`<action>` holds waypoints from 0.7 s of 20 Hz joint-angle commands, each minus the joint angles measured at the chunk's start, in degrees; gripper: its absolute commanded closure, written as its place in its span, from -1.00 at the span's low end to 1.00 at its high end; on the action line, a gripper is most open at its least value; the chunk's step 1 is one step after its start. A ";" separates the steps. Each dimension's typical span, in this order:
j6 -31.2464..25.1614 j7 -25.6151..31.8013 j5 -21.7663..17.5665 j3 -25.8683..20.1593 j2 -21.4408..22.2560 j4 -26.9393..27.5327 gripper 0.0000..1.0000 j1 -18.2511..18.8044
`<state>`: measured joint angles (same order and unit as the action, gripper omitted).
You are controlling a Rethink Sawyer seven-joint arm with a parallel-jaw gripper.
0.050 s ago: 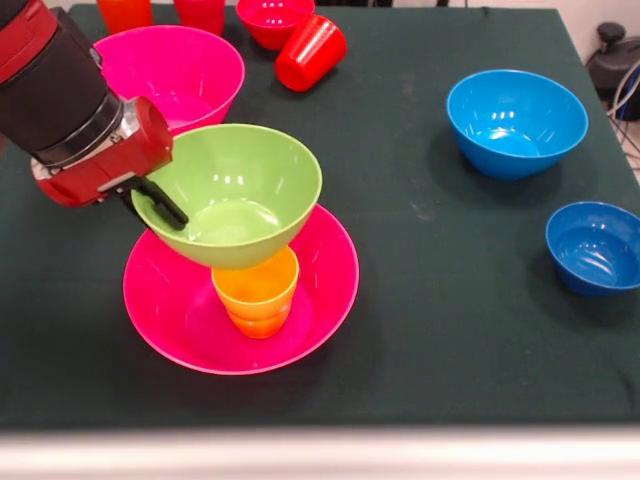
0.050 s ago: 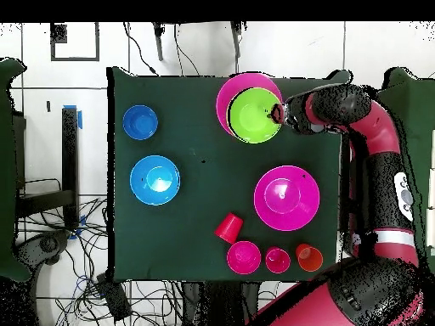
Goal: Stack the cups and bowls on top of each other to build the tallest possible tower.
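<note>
Bowls: six | pink bowls (image 1: 170,70) (image 1: 180,310): two | green bowl (image 1: 235,190), light blue bowl (image 1: 515,120), dark blue bowl (image 1: 595,245), red bowl (image 1: 272,18): one each | cups: four (red cup (image 1: 310,52) on its side) | yellow-orange cup (image 1: 258,292): one

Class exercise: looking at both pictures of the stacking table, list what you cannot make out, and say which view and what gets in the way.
- Yellow cup: overhead view, hidden under the green bowl.
- Gripper: front view, one finger shows inside the bowl; the rim hides the other, so the grip is uncertain.
- Two cups at the far edge: front view, cut off by the top edge.
- Lower pink bowl: overhead view, mostly covered.
</note>
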<state>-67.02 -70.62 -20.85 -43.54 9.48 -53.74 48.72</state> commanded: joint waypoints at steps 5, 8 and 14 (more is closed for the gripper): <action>-3.43 14.01 -2.31 -1.00 0.93 1.59 1.00 -4.89; -2.55 13.94 -2.23 -0.86 1.50 0.15 1.00 -4.47; -6.56 18.22 -3.15 -1.86 -0.25 8.35 1.00 -6.80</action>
<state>-67.28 -70.62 -21.05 -43.55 9.35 -52.03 45.06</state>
